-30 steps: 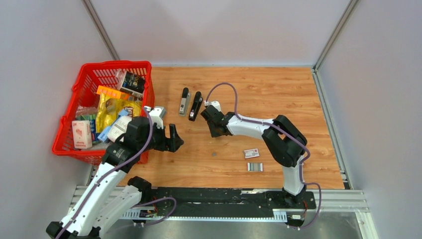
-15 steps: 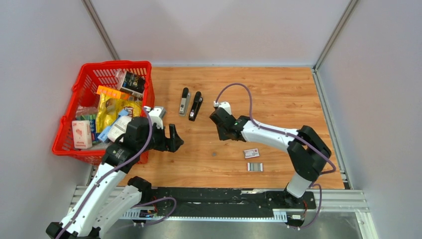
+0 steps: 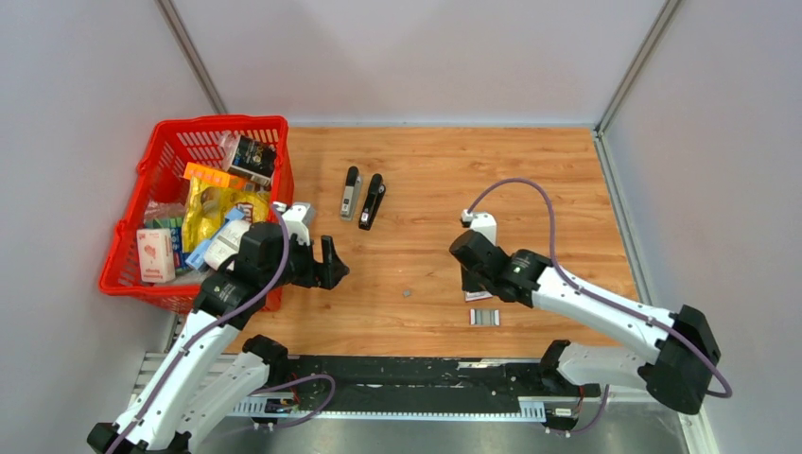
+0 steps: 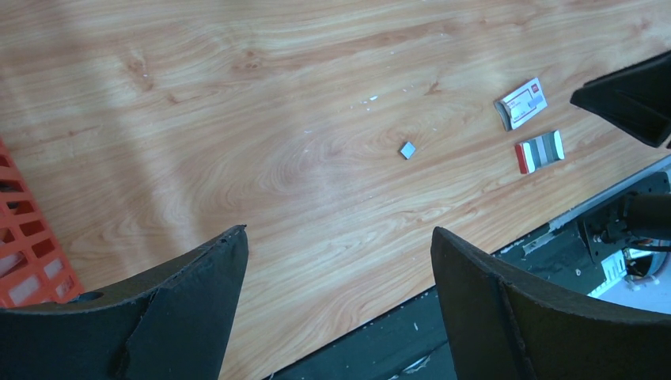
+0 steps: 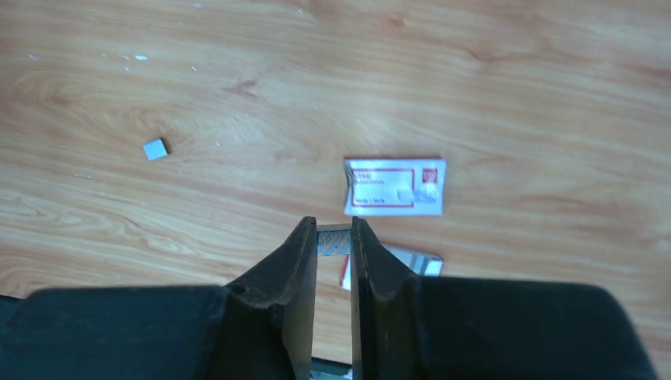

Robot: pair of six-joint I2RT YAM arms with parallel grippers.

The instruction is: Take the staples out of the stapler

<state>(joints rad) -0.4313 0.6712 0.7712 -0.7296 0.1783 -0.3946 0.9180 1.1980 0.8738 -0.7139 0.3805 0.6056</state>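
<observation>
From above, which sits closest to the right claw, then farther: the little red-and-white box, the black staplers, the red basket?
1. red-and-white box, just beneath the right gripper tips.
2. black staplers, farther back and left.
3. red basket, far left edge.

A silvery staple strip [image 5: 333,242] is being pinched by the right gripper [image 5: 333,225]; a smaller staple piece [image 5: 156,149] is being left flat nearby.

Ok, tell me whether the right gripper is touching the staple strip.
Touching: the right wrist view shows the right gripper pinching the staple strip on both sides.
</observation>
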